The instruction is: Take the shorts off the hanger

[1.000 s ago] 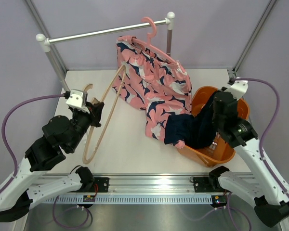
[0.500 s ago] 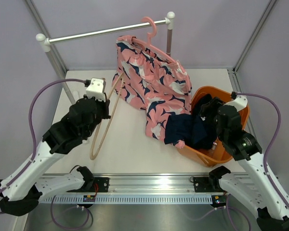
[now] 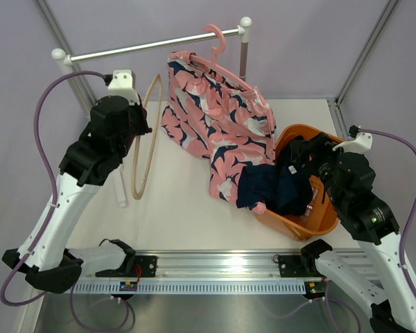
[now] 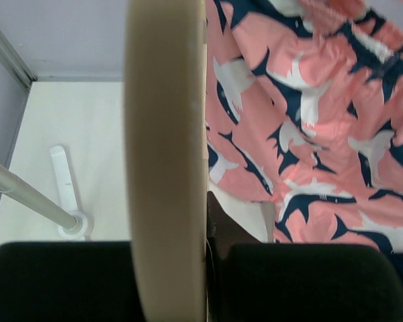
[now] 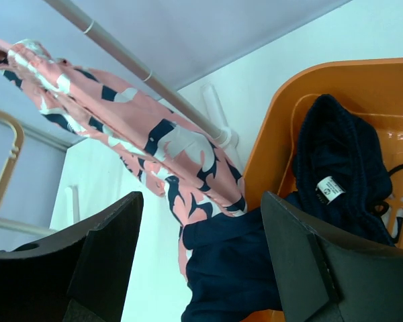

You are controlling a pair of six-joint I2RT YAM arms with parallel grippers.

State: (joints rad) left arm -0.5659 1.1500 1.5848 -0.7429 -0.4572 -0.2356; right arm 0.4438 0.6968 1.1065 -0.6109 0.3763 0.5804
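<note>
robot rig, top view: the pink-and-navy shark-print shorts (image 3: 222, 132) still hang by the waistband on a pink hanger (image 3: 218, 41), hooked at the rail (image 3: 152, 46) toward 1 o'clock. the fabric slants down to the white table (image 3: 187, 208) near centre, and its lower hem meets a navy garment (image 3: 274, 187) spilling over the rim of an orange basket (image 3: 319, 225) at 4 o'clock. at 10 o'clock the left gripper (image 3: 135, 121) is raised beside the rack's l. post and holds a second, tan hanger (image 3: 144, 139), bare, whose loop hangs toward the table just l. of the shorts w/o touching them. the left wrist cam shows the tan hanger (image 4: 166, 161) as a broad band running top to bottom, clamped in the left gripper (image 4: 171, 268), w/ the shorts (image 4: 309, 134) filling the 2 o'clock side and the rack foot (image 4: 66, 181) on the table at 8 o'clock. the right gripper (image 3: 312, 156) hovers over the basket's far rim at 3 o'clock; the right wrist cam shows its fingers (image 5: 107, 255) spread wide w/ nothing between them, the right gripper (image 5: 201, 268) looking at the shorts (image 5: 121, 127), the rail (image 5: 121, 54) and the navy garment (image 5: 336, 168) in the basket (image 5: 275, 147). a small white label (image 5: 330, 190) sewn inside the navy garment carries a round dark logo; its writing is too small to read. no other text or brand is legible.
</note>
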